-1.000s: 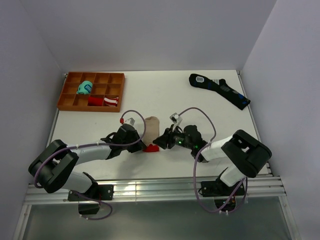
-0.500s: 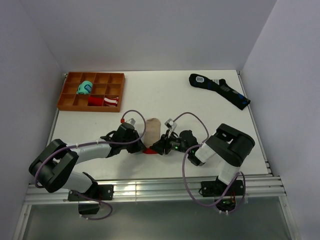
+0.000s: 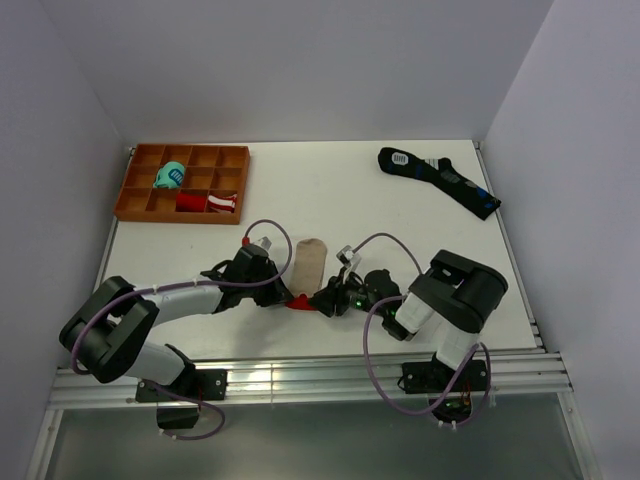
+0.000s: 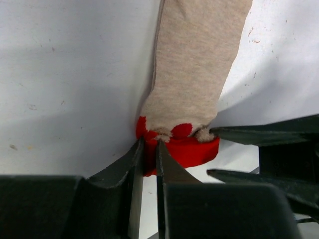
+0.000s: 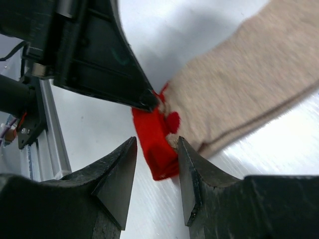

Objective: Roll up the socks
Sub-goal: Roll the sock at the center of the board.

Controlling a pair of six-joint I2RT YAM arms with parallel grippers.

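Observation:
The socks (image 3: 309, 257) lie flat on the white table between my arms, a beige strip with its red end (image 3: 299, 299) toward me. My left gripper (image 3: 288, 294) is shut on the left corner of that red end; in the left wrist view its fingertips (image 4: 148, 149) pinch the red fabric (image 4: 192, 149) below the beige part (image 4: 194, 74). My right gripper (image 3: 326, 300) comes in from the right and stands open. Its jaws (image 5: 157, 144) straddle the right corner of the red end (image 5: 152, 132), the right finger touching the sock's edge, the left finger apart from it.
An orange compartment tray (image 3: 213, 158) at the back left holds a teal roll (image 3: 170, 177) and a red-and-white roll (image 3: 207, 202). A long black sock (image 3: 440, 180) lies at the back right. The metal rail (image 3: 300, 380) runs along the near edge.
My right arm has folded in and its gripper has come lower and nearer, bringing its jaws around the red end. The left gripper has kept its hold and barely moved.

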